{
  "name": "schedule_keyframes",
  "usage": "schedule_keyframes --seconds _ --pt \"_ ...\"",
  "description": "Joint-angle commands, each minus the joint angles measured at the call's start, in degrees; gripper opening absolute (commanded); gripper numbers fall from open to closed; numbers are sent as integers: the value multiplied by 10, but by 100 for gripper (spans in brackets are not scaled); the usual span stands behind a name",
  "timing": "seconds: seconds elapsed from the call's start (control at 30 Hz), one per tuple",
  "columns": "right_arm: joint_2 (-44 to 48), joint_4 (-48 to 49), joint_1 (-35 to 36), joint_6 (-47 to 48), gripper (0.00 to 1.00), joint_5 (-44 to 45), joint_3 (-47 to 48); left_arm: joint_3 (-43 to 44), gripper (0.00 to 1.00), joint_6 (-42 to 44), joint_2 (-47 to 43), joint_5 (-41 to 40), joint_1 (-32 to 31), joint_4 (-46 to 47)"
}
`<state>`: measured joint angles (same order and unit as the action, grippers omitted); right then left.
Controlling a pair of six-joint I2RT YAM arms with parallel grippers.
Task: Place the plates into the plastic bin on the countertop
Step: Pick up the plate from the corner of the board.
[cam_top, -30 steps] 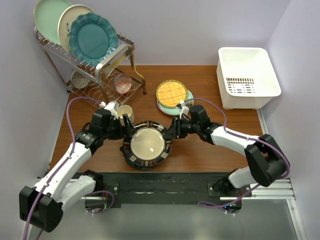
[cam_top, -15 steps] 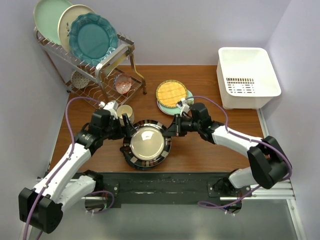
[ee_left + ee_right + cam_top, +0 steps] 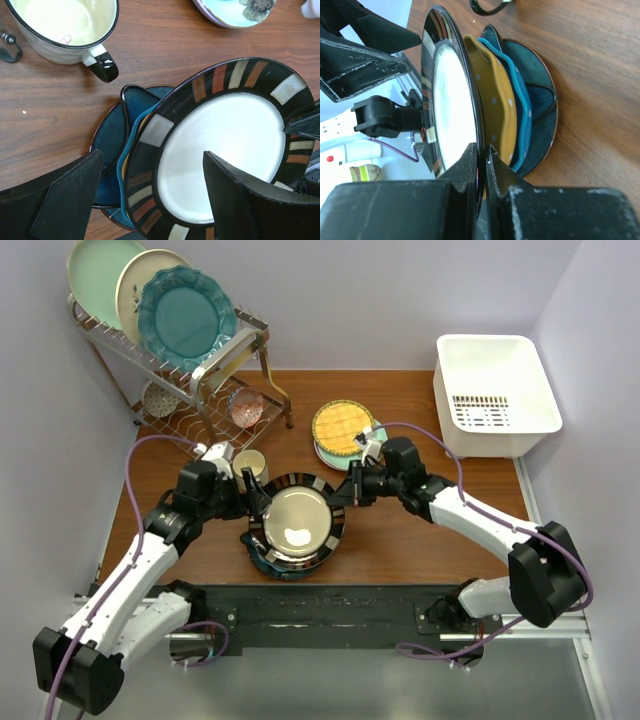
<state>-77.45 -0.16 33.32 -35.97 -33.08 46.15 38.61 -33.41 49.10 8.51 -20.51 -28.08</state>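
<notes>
The right end effector (image 3: 352,490) is clenched on the right rim of the black-rimmed plate (image 3: 296,523), which tilts up off the stack at centre frame on the bench (image 3: 400,540). The plastic bin (image 3: 490,365) sits well apart at upper right, on the right arm's side. The left end effector (image 3: 255,502) stands released by the plate's left edge. Only the right wrist view shows the pinch edge-on, with the orange plate (image 3: 495,105) beneath.

The black-rimmed plate (image 3: 220,150) runs off the bottom of the left wrist view, and the right-hand dark finger masks its lower rim. Beneath it only slivers show: orange plate (image 3: 492,95), blue plate (image 3: 524,107), dark teal plate (image 3: 107,145). The cup (image 3: 65,25) and floral dish (image 3: 235,10) are cropped up top. Overhead, the yellow lattice plate (image 3: 343,426) hides most of the pale green plate (image 3: 325,456).
</notes>
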Motion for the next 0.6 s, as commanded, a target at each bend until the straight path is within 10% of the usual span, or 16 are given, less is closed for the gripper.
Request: schedule_keyframes --seconds 0.0,0.57 --pt "16 3 3 39 0 -9 43 7 86 7 -29 -1 5 9" --pt "88 8 -74 36 0 -74 18 -16 86 10 -13 63 4 105"
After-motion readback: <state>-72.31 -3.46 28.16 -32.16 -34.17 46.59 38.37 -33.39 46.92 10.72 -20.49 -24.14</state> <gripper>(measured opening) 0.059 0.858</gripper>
